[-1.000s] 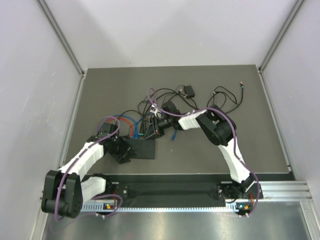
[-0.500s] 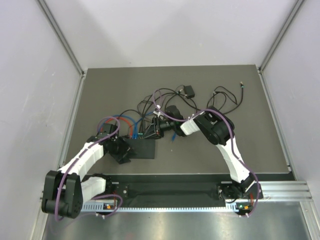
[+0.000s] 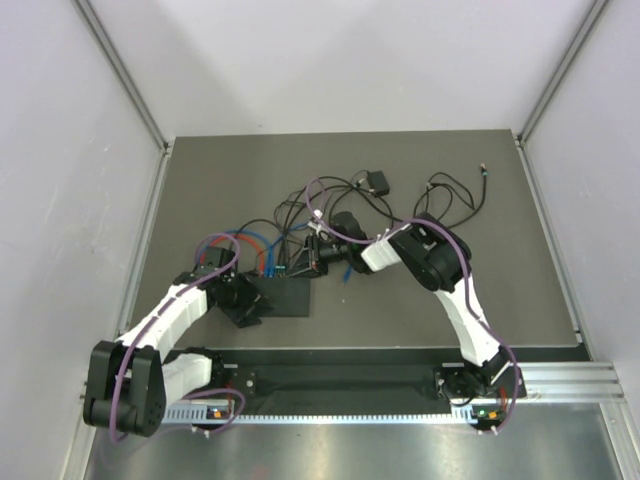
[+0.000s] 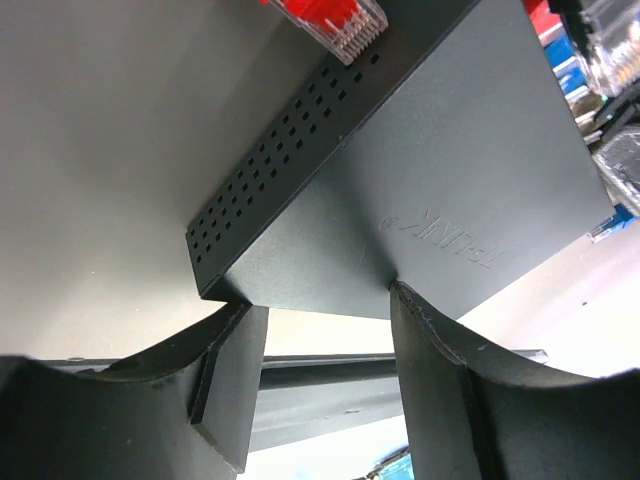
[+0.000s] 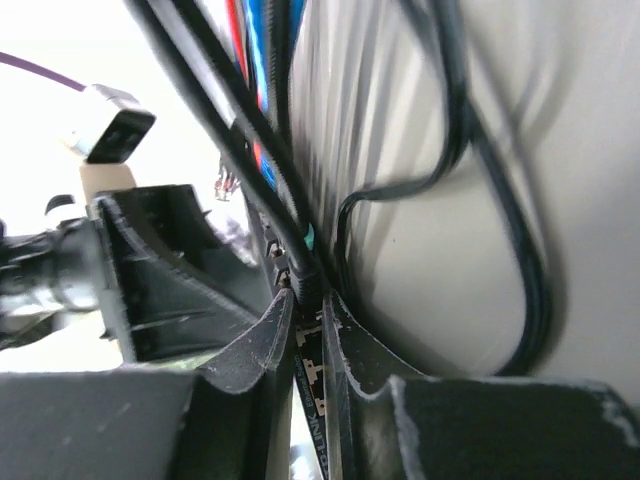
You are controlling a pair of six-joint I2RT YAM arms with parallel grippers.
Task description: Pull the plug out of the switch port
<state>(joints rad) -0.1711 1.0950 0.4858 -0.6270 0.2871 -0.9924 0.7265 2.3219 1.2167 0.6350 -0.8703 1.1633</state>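
Observation:
The switch (image 3: 285, 297) is a flat matte-black box at centre left of the table, with cables running into its far edge. My left gripper (image 3: 247, 301) has the switch's near left corner. In the left wrist view its jaws (image 4: 320, 298) stand wide, both tips touching the switch (image 4: 440, 190). My right gripper (image 3: 312, 258) is at the port edge. In the right wrist view its fingers (image 5: 307, 300) are nearly closed on a black plug (image 5: 305, 272) at the switch's port row, with other cables close beside it.
Red and blue cables (image 3: 258, 248) and a tangle of black cables (image 3: 330, 200) lie behind the switch. A small black adapter block (image 3: 377, 182) sits further back. A loose red plug (image 4: 330, 18) lies beside the switch's vented side. The table's front rail (image 3: 340, 378) is near.
My right gripper has closed its fingers at the switch's port edge and its wrist has turned. My left arm and the switch have stayed put.

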